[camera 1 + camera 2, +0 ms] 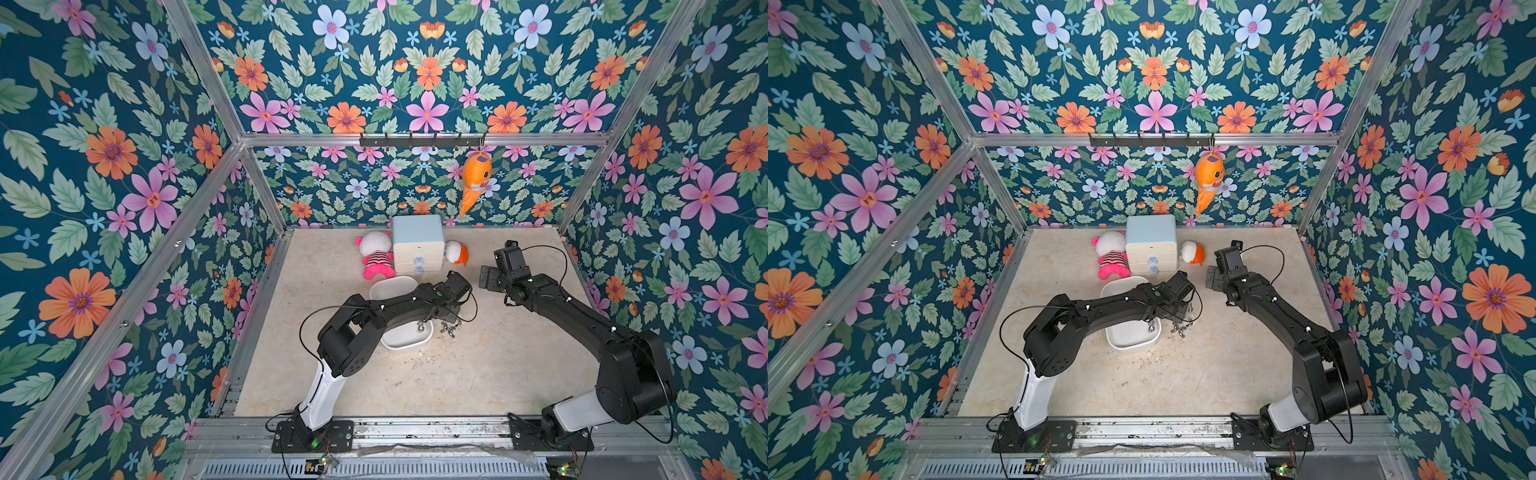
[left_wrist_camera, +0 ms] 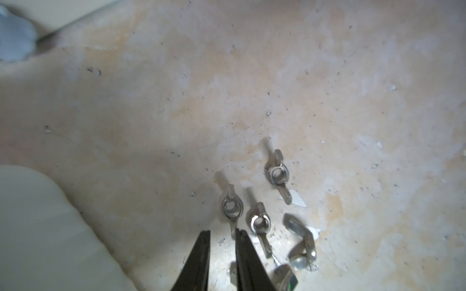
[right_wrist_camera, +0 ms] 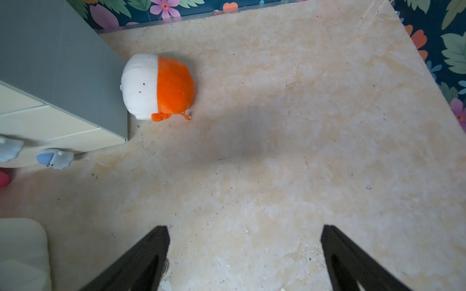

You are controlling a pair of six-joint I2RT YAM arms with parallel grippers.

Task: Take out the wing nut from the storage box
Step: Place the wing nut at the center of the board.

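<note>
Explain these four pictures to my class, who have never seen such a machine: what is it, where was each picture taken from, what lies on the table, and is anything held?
This is a robot with two arms, each ending in a two-fingered gripper. Both top views look down on the whole booth. The other two pictures come from cameras on the wrists.

The left arm reaches across the white storage box. The left gripper, fingers slightly apart, is beside several metal wing nuts lying on the table next to the box. It holds nothing. One more wing nut seems to lie inside the box.

The right gripper is wide open and empty.

At the back are a drawer cabinet, a pink plush toy and an orange-and-white plush toy.
</note>
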